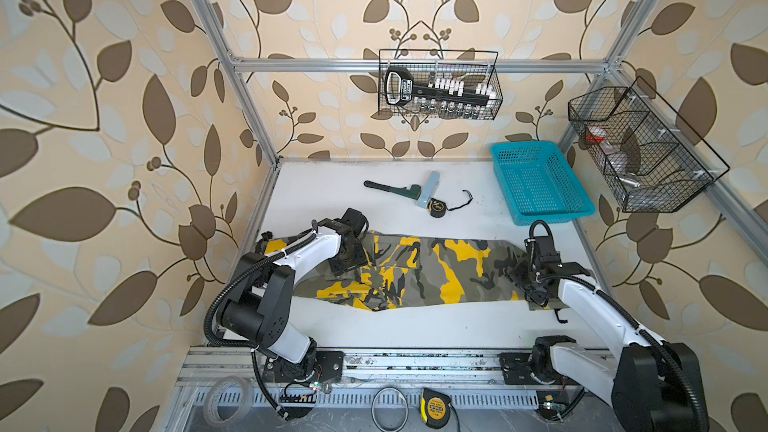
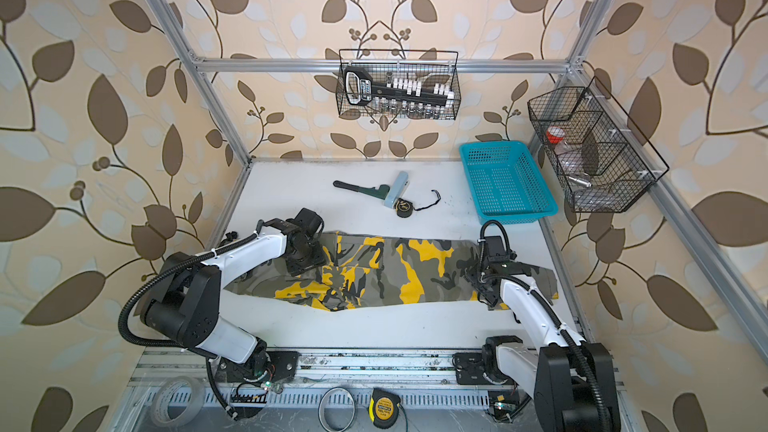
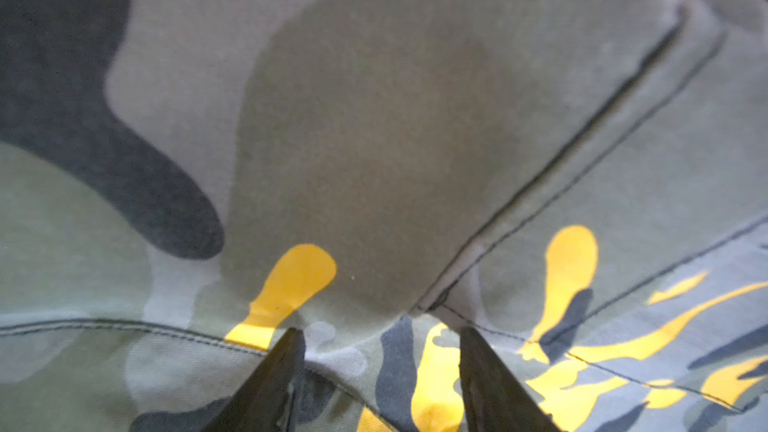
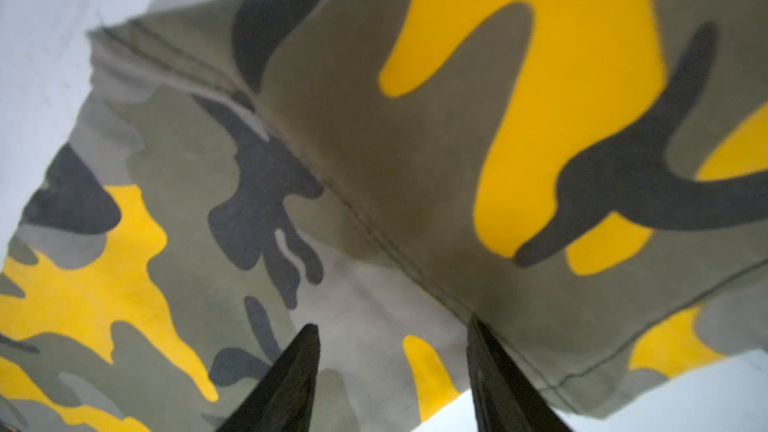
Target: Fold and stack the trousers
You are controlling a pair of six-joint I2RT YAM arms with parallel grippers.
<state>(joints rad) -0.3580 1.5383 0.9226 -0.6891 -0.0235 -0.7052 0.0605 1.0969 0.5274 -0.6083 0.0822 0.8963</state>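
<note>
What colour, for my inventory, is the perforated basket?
Turquoise: the basket shows best in a top view.

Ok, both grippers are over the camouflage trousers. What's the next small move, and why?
Probably lower the right gripper and pinch the leg end, ready to carry it towards the waist. The camouflage trousers lie full length across the table, not yet folded crosswise. Both it and the left gripper are open close over the cloth, holding nothing.

In both top views the left arm (image 1: 307,249) and right arm (image 1: 582,297) each cover an end of the trousers (image 1: 436,272), and the close-up wrist views blur their cloth.
</note>
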